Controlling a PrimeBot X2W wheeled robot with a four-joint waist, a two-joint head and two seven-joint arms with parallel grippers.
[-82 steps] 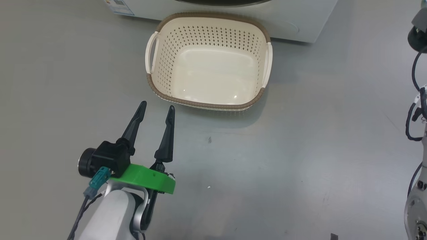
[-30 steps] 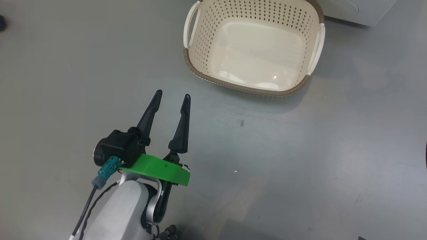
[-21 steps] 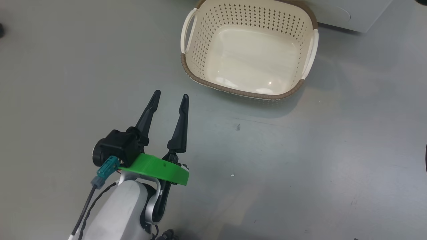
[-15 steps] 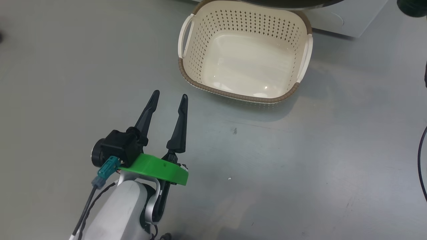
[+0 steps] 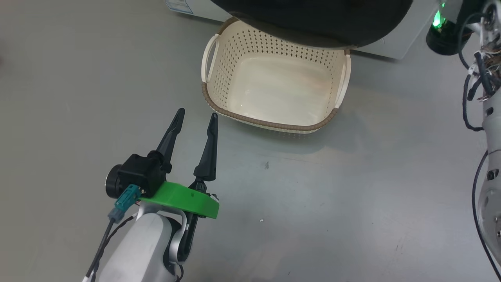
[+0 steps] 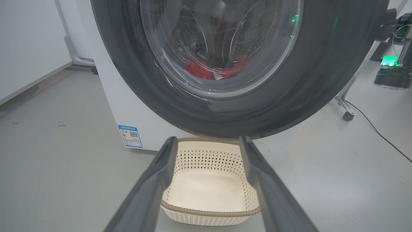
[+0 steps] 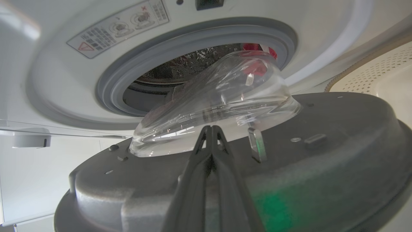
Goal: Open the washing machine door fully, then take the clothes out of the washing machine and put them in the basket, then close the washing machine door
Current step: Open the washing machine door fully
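The washing machine door (image 6: 322,80) has a thick black rim and stands ajar. In the head view the washing machine door (image 5: 313,19) overhangs the far edge of the cream basket (image 5: 266,121). Red clothes (image 6: 199,69) show through its glass, inside the drum. My right gripper (image 7: 210,129) is shut, tips against the door's grey inner face (image 7: 322,145) at the base of the glass bowl (image 7: 219,96); red clothes (image 7: 257,54) lie behind the gasket (image 7: 193,42). My left gripper (image 5: 196,114) hangs open and empty over the floor, near the basket's left front corner.
The washing machine (image 6: 119,106) carries a blue sticker (image 6: 130,135) low on its white front. The basket (image 6: 209,212) stands on the grey floor right below the door. My right arm (image 5: 489,117) with its cables rises along the right edge. A castor (image 6: 347,116) and a cable lie beyond.
The head camera has swung, shifting the whole picture. The door's black rim has come out over the basket's far edge, and my right arm has come into view. The left gripper stays open.
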